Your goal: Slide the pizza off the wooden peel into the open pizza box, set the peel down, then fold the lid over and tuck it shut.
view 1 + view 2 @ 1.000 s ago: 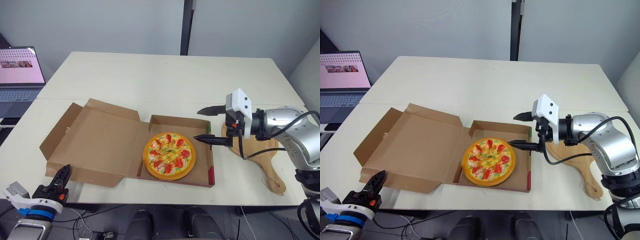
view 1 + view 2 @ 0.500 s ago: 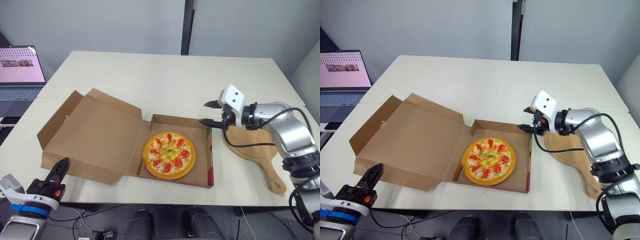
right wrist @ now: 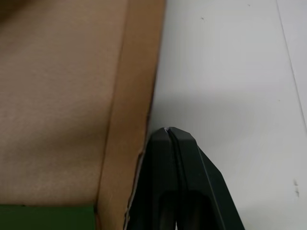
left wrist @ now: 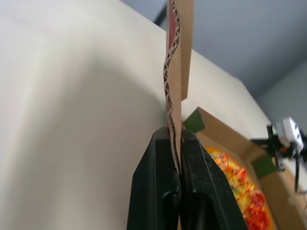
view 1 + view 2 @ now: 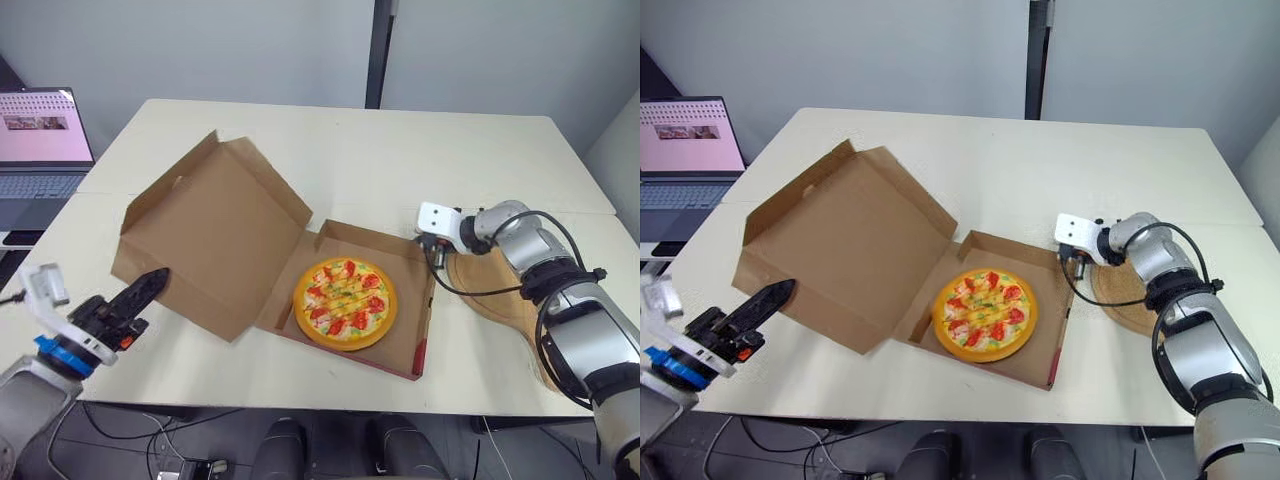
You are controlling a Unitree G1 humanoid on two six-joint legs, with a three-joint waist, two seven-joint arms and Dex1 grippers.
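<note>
silver right arm (image 5: pixel 585 335), looping black cable (image 5: pixel 480 293), white block (image 5: pixel 436 217) at its wrist, blue band (image 5: pixel 52 349) on left wrist, black fingers (image 5: pixel 145 288)

I see an open laptop (image 5: pixel 40 135) left of the pale table (image 5: pixel 400 150), its screen apparently showing a page.

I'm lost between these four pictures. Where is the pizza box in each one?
Left eye view: pizza box at centre, its lid raised on the robot's left.
Right eye view: centre again, same pose.
Left wrist view: the lid's edge, clamped in the left end effector.
Right wrist view: its brown wall beside the right end effector.
Shared landmark: the pizza inside the box.
</note>
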